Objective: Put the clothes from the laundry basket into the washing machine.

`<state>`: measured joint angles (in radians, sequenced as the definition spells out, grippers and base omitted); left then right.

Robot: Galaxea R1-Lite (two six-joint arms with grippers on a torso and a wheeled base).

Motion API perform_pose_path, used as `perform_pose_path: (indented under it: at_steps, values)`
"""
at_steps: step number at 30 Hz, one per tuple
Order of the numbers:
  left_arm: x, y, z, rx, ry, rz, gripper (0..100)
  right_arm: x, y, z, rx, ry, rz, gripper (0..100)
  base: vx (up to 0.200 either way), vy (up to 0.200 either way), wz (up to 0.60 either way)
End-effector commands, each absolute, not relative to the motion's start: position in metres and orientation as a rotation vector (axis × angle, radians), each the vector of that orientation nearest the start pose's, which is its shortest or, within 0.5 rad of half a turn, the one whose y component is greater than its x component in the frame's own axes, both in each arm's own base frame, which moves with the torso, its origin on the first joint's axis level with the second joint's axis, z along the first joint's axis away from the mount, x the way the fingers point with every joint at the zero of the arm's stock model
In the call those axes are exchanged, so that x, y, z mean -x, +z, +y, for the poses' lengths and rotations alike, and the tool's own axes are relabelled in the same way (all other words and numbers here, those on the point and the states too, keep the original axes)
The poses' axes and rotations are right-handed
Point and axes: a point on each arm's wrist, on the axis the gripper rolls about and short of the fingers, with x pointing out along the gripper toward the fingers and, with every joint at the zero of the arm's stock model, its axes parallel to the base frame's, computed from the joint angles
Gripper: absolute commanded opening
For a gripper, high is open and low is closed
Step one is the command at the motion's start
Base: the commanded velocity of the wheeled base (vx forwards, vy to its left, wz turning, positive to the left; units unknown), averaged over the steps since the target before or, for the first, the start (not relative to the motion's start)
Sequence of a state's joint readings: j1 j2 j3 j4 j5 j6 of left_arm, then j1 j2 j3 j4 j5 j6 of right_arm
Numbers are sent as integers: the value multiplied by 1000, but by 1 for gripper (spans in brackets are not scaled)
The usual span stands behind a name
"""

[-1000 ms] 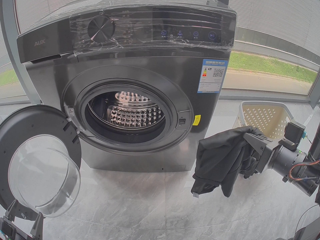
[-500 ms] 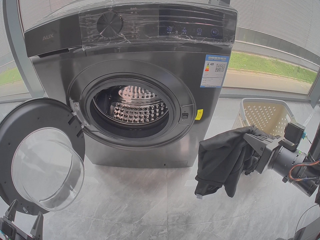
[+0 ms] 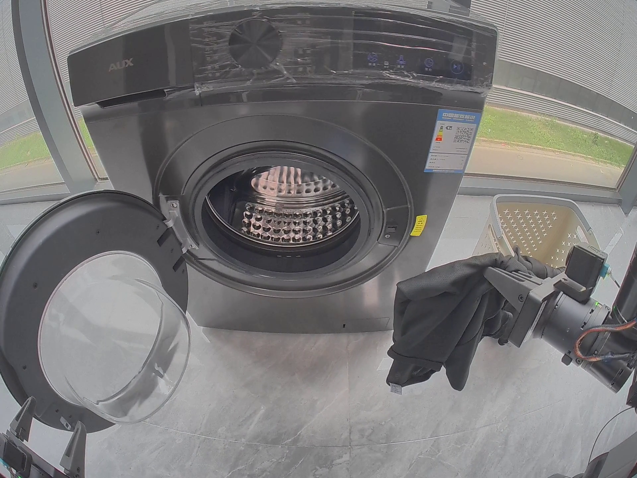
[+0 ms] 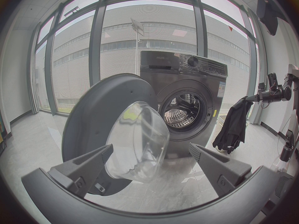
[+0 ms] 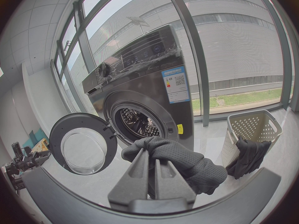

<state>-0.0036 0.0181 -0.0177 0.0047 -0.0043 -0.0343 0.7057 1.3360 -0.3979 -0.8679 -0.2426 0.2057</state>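
Observation:
A grey front-loading washing machine [image 3: 285, 134] stands ahead, its round door [image 3: 99, 313] swung open to the left and the steel drum [image 3: 292, 210] bare. My right gripper [image 3: 501, 280] is shut on a black garment [image 3: 444, 313] that hangs above the floor, right of the machine and in front of the laundry basket [image 3: 541, 224]. From the right wrist, the garment [image 5: 177, 159] drapes over the closed fingers [image 5: 140, 171], and another dark cloth [image 5: 249, 157] hangs over the basket [image 5: 253, 126] rim. My left gripper [image 4: 149, 162] stands open low at the left, near the door [image 4: 109, 122].
The floor is pale marble tile [image 3: 285, 399], open in front of the machine. Large windows [image 3: 564, 68] with metal frames run behind the washer and basket. The open door juts out over the floor at the left.
The whole head view has shifted, so the machine now sits further right in frame; the camera moved. The right gripper still holds the garment at the same spot in view.

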Motion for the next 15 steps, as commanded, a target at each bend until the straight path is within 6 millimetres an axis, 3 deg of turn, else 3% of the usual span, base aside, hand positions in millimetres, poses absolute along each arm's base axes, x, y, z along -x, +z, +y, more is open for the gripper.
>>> perform_pose_path:
  at_steps: [1, 12, 15]
  values:
    - [23, 76, 0, 34, -8, 5, 100, -153, 188, 123, -169, 454, 114, 0, 0, 0, 0]
    - [23, 76, 0, 34, -8, 6, 100, -153, 187, 123, -168, 454, 116, 0, 0, 0, 0]
    - [23, 76, 0, 34, -8, 5, 100, -153, 187, 123, -168, 454, 116, 0, 200, 0, 0]
